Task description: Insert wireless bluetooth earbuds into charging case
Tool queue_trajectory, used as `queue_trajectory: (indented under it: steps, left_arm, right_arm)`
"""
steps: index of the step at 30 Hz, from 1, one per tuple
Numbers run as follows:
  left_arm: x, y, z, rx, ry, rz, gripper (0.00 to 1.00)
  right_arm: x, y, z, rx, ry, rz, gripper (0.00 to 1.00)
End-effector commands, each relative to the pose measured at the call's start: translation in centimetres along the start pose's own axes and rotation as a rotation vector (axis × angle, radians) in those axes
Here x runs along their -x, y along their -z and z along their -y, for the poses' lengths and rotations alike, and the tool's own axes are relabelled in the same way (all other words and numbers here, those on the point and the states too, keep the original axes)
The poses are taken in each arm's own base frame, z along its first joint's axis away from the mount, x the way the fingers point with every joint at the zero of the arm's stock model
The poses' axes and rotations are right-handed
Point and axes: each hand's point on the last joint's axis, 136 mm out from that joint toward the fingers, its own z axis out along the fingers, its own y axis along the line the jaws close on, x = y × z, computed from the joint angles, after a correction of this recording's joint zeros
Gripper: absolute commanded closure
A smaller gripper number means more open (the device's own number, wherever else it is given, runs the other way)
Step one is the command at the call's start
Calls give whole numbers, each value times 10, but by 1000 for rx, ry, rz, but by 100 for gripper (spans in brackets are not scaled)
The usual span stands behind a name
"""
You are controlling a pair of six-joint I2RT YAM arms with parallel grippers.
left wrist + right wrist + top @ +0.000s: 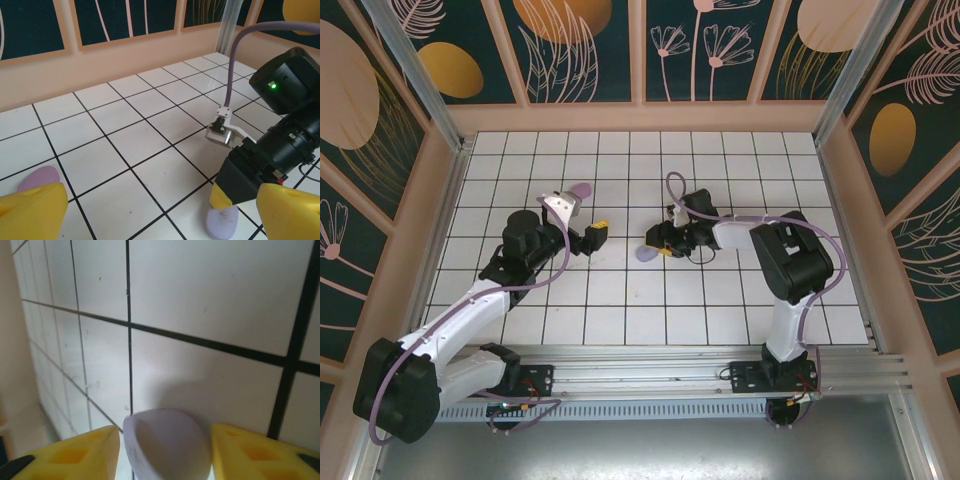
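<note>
Where the right tool sits low over the white tiled desk, near its middle, a lilac charging case lies between the two yellow fingers; the wrist view shows the fingers partly closed, one just beside each flank of the case, with a thin gap on one side; whether they press on it I cannot tell. The case rests on the desk with a rounded face toward the wrist camera; whether its lid is open cannot be read from here. A second lilac case lies farther back, just beside the left arm's wrist and apart from its fingers; the left tool hangs above the desk, jaws spread wide and nothing between them, pointed toward the right tool and the first case. The earbuds are too small for me to pick out; I would not say where they lie.

Step in hand, as I judge it: letting go of the case, the right fingers opening around it; insertion is not yet begun. The next move calls for opening the right fingers further and backing the arm away from the smooth, rounded shell, which would likely slip sideways if pinched off-centre; then confirmation that the lid is open; then the free left tool to fetch an earbud with a very fine pinch, jaws narrowed well before descent, and seat it in its well.
</note>
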Motion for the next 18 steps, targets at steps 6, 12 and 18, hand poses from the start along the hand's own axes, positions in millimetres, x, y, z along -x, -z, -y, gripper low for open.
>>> queue_trajectory:
  steps: [6, 12, 18]
  left_arm:
    - [20, 8, -25, 162, -25, 15, 3]
    - [25, 25, -77, 381, 7, 44, 2]
    - [1, 44, -135, 532, 141, 74, 1]
  right_arm:
    - [22, 55, 1, -186, 91, 129, 38]
    - [62, 129, -6, -356, 198, 394, 1]
    - [85, 216, -1, -590, 308, 762, 1]
